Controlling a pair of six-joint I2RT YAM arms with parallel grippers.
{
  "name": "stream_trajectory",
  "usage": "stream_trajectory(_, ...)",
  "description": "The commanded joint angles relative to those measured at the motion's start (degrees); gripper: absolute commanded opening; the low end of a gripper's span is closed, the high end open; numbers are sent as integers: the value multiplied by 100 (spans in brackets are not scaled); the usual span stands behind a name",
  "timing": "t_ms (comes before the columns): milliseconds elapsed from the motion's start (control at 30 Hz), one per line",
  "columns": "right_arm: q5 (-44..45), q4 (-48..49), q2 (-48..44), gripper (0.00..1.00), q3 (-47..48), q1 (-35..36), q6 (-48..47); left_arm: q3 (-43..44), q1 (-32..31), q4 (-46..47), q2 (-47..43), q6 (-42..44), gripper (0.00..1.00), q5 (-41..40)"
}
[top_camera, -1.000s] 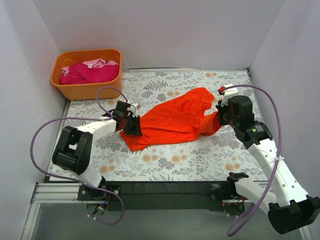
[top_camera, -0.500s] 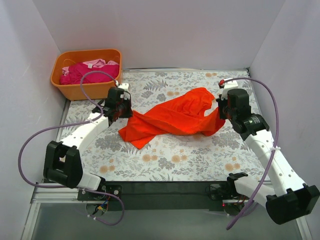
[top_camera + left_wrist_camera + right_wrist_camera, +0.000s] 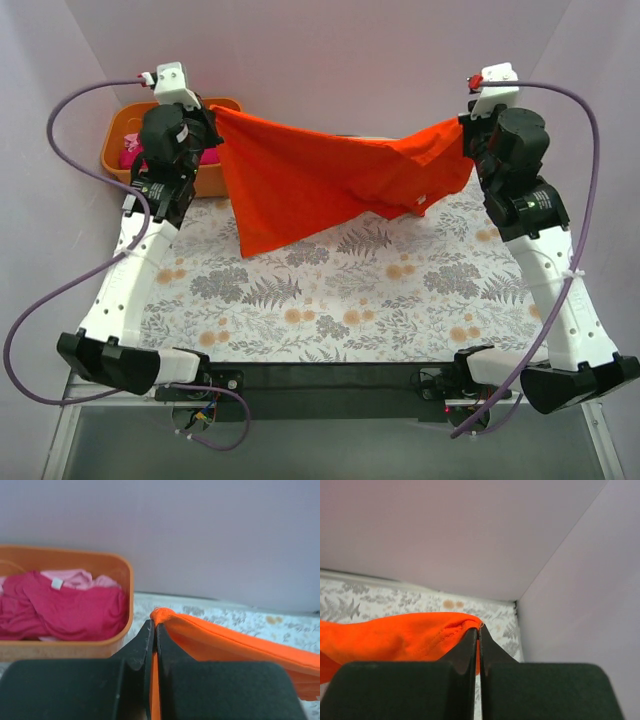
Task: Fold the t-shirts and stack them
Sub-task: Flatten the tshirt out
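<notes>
An orange-red t-shirt (image 3: 320, 180) hangs stretched in the air between my two grippers, above the far part of the table. My left gripper (image 3: 212, 112) is shut on its left corner (image 3: 159, 616), high up near the tub. My right gripper (image 3: 466, 128) is shut on its right edge (image 3: 470, 625) at the far right. The shirt sags in the middle and its lower left corner hangs toward the table. A magenta t-shirt (image 3: 65, 607) and a pale pink one (image 3: 75, 577) lie crumpled in the orange tub (image 3: 127, 575).
The orange tub (image 3: 215, 178) stands at the far left corner, partly behind my left arm. The floral table cover (image 3: 340, 300) lies below the shirt. White walls close in at the back and both sides.
Both grippers have risen from the table and moved apart toward the far corners. The orange-red shirt has gone from a crumpled heap on the table to hanging spread between them.
</notes>
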Motion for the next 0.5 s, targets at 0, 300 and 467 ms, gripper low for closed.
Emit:
stream_trajectory(0, 94, 925, -420, 1, 505, -38, -856, 469, -2, 407, -603, 182, 0, 37)
stream_trajectory(300, -1030, 2025, -2152, 1, 13, -46, -1921, 197, -2, 759, -2185, 578, 0, 802)
stream_trajectory(467, -1724, 1613, -2425, 1, 469, -38, -2036, 249, -2, 645, -2669, 455, 0, 1233)
